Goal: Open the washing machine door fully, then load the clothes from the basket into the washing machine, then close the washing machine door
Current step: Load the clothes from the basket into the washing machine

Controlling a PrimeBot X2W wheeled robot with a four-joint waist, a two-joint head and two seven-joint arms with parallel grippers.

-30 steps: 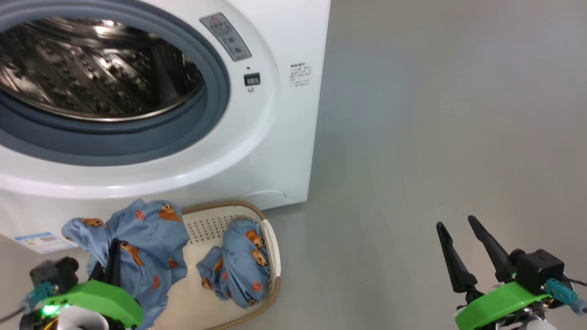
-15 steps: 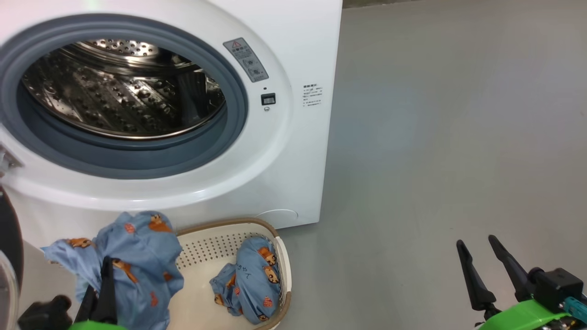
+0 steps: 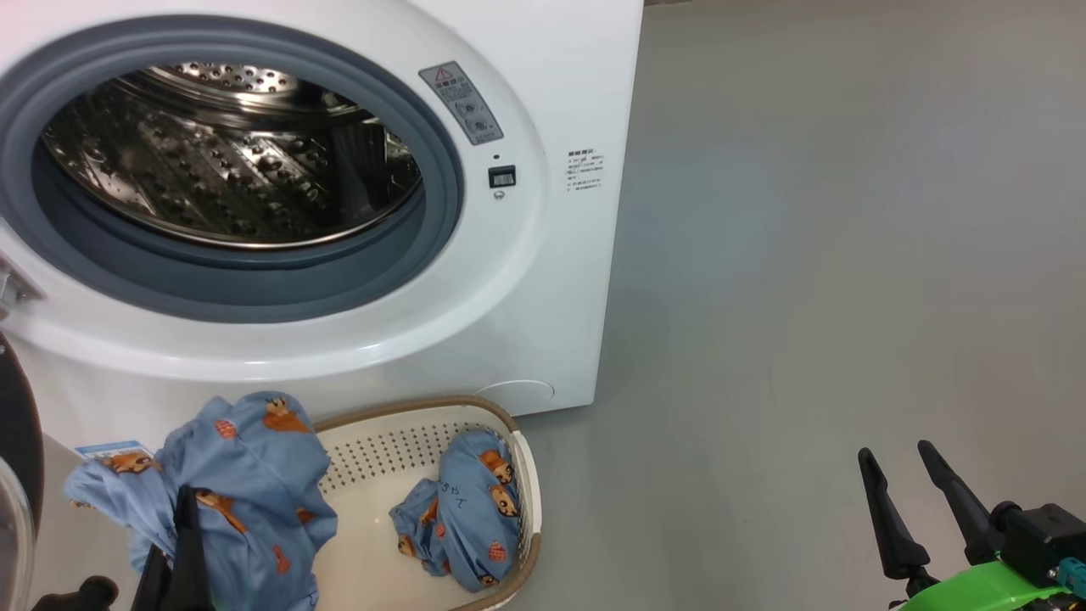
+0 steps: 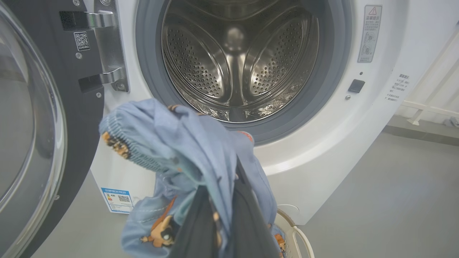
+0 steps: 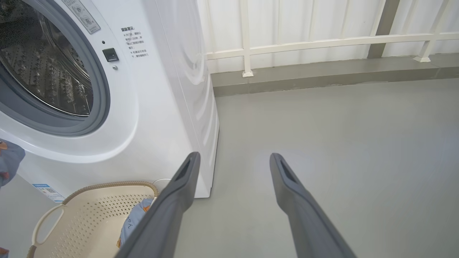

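Observation:
The white washing machine (image 3: 543, 322) stands with its steel drum (image 3: 229, 153) exposed. Its black door (image 4: 32, 118) is swung open at the left, and an edge of the door (image 3: 13, 441) shows in the head view. My left gripper (image 3: 182, 509) is shut on a blue bear-print garment (image 3: 246, 475), holding it above the left end of the cream basket (image 3: 522, 475). In the left wrist view that garment (image 4: 186, 150) hangs in front of the drum opening (image 4: 236, 61). A second garment (image 3: 471, 522) lies in the basket. My right gripper (image 3: 895, 462) is open over bare floor at the lower right.
Grey floor (image 3: 831, 255) stretches to the right of the machine. A white railing and wall (image 5: 304, 43) run behind it. A blue label (image 4: 116, 199) sits low on the machine's front.
The head camera has tilted up, showing more of the drum. The held garment has risen slightly clear of the basket; the right gripper stays open at the lower right.

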